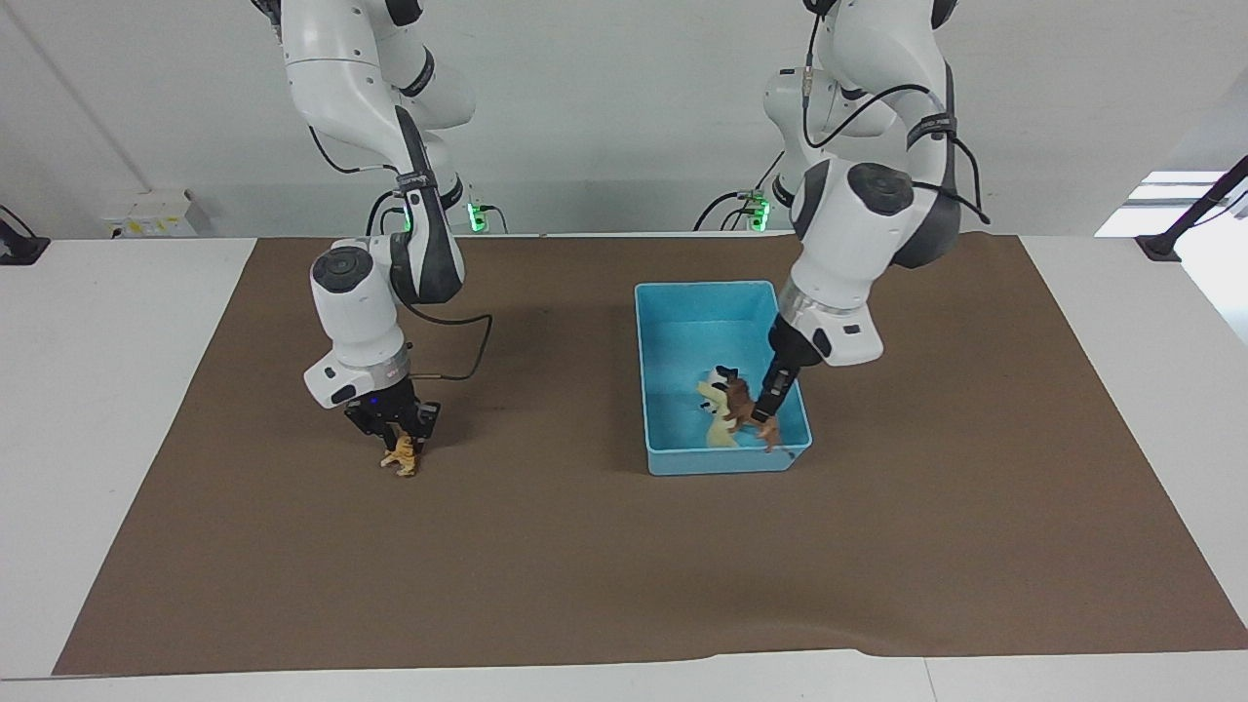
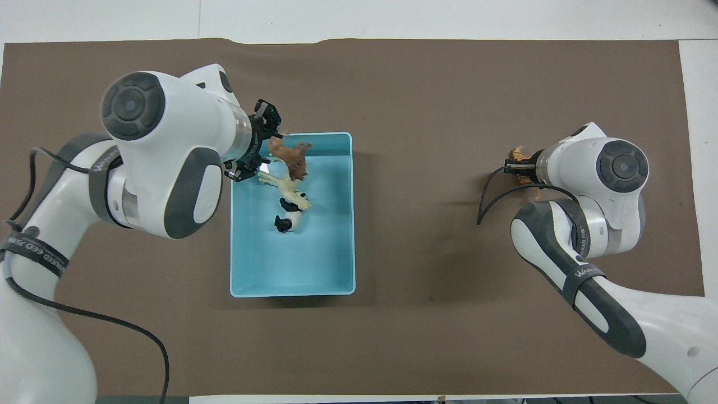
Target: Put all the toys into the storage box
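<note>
Under the right gripper (image 1: 402, 441), toward the right arm's end of the brown mat (image 1: 585, 565), sits the tiger (image 1: 401, 455); the fingers come down on either side of it and look clamped on its back, the toy at or just off the mat, cannot tell which. In the overhead view this gripper (image 2: 513, 165) is mostly hidden by its own wrist, with only bits of the orange tiger (image 2: 519, 152) poking out.

Next along, the storage box (image 1: 682, 292) sits mid-mat, toward the left arm's end. The left gripper (image 1: 770, 417) is above it at the end farther from the robots. The lion (image 1: 743, 402) is falling from its fingertips; fingers look spread apart in the overhead view (image 2: 259, 141), with the lion (image 2: 290, 157) just beside them, not pinched. The horse (image 1: 717, 419) lies below the lion, slightly nearer to the robots than the gripper. The panda (image 2: 290, 213) is beside the horse (image 2: 280, 182), nearer still, on the box floor (image 2: 314, 264).
</note>
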Action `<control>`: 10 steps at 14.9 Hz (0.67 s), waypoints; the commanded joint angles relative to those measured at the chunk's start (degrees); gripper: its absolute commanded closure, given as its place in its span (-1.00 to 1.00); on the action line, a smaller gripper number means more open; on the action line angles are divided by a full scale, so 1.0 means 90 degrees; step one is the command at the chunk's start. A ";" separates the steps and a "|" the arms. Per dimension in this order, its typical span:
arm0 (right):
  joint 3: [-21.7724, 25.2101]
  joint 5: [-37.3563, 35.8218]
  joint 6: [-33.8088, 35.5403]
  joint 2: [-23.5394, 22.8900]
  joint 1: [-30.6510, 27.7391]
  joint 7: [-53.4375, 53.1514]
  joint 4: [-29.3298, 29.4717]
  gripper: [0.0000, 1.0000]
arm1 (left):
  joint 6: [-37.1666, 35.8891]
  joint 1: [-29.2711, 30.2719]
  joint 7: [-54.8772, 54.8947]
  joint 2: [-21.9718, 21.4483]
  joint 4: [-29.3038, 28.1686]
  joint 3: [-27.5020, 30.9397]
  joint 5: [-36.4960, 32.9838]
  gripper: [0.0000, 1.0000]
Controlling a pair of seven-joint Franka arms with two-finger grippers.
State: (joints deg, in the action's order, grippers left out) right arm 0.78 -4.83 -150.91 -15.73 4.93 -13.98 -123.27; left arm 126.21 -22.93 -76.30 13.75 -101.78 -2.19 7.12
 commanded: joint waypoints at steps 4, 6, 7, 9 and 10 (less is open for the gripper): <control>-0.0057 -0.0068 -0.0099 0.0009 -0.0050 0.0166 -0.0093 1.00 | -0.0428 0.0222 0.0391 -0.0501 -0.0205 0.0262 -0.0292 -1.00; -0.0096 -0.0078 0.0640 0.0048 0.0018 0.0167 0.0363 1.00 | -0.0848 0.0691 0.1315 -0.0823 -0.0195 0.0262 -0.0342 -1.00; -0.0096 -0.0068 0.1514 0.0058 0.0280 0.0089 0.1014 1.00 | -0.1111 0.1011 0.2006 -0.0999 -0.0186 0.0263 -0.0342 -1.00; -0.0096 -0.0039 0.3214 -0.0067 0.0797 -0.0367 0.2497 1.00 | -0.1541 0.1520 0.3121 -0.1224 -0.0176 0.0253 -0.0342 -1.00; -0.0106 0.0009 0.3870 -0.0310 0.1071 -0.0844 0.3317 1.00 | -0.1756 0.1716 0.3678 -0.1332 -0.0166 0.0262 -0.0342 -1.00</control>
State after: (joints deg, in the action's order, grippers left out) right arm 0.26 -5.29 -127.86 -15.29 10.69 -16.42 -107.60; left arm 113.86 -10.54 -51.18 4.37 -102.22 0.63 4.67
